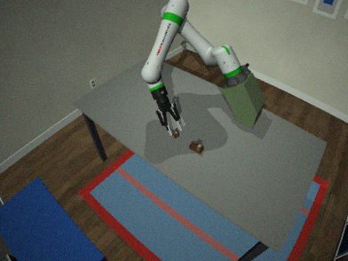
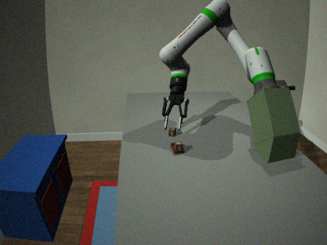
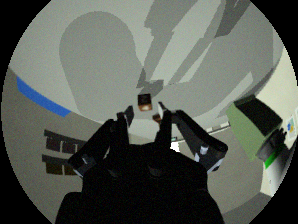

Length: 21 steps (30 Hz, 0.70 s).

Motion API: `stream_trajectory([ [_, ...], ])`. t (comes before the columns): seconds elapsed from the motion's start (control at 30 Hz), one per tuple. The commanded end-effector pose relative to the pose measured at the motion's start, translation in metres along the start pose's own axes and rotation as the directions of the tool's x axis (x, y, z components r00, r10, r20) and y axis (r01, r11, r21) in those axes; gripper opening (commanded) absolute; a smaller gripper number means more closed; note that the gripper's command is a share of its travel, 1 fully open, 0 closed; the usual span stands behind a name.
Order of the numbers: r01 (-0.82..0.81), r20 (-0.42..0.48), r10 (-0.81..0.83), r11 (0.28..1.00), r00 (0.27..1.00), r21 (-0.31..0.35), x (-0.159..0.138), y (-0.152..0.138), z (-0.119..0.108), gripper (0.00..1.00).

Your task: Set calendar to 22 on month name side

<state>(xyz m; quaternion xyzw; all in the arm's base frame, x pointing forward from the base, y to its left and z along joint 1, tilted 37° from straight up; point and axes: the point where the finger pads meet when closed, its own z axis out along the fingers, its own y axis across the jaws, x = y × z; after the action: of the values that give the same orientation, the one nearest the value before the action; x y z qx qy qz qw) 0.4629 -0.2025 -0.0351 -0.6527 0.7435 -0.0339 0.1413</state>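
A small brown calendar cube (image 1: 176, 133) lies on the grey table, apart from the tray. It also shows in the exterior view (image 2: 172, 132) and in the wrist view (image 3: 143, 103). My gripper (image 1: 170, 124) hangs just above and beside this cube with its fingers spread; the cube is not clamped. In the exterior view the gripper (image 2: 173, 123) stands over the cube, fingertips on either side. The small brown tray (image 1: 194, 146) sits flat on the table a short way towards the front, also in the exterior view (image 2: 177, 147). What it holds is too small to tell.
The arm's green base block (image 1: 244, 99) stands at the table's back right. A blue cabinet (image 2: 31, 187) stands on the floor to the left of the table. The table edge runs close on the gripper's left side.
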Motion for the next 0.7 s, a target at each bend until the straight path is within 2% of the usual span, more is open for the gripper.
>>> stream_trajectory([
  [0.0, 0.0, 0.0, 0.0, 1.0, 1.0, 0.0, -0.009, 0.0, -0.009, 0.41],
  [0.43, 0.0, 0.0, 0.0, 1.0, 1.0, 0.0, -0.032, 0.0, -0.032, 0.41],
  [0.67, 0.0, 0.0, 0.0, 1.0, 1.0, 0.0, -0.036, 0.0, -0.036, 0.41],
])
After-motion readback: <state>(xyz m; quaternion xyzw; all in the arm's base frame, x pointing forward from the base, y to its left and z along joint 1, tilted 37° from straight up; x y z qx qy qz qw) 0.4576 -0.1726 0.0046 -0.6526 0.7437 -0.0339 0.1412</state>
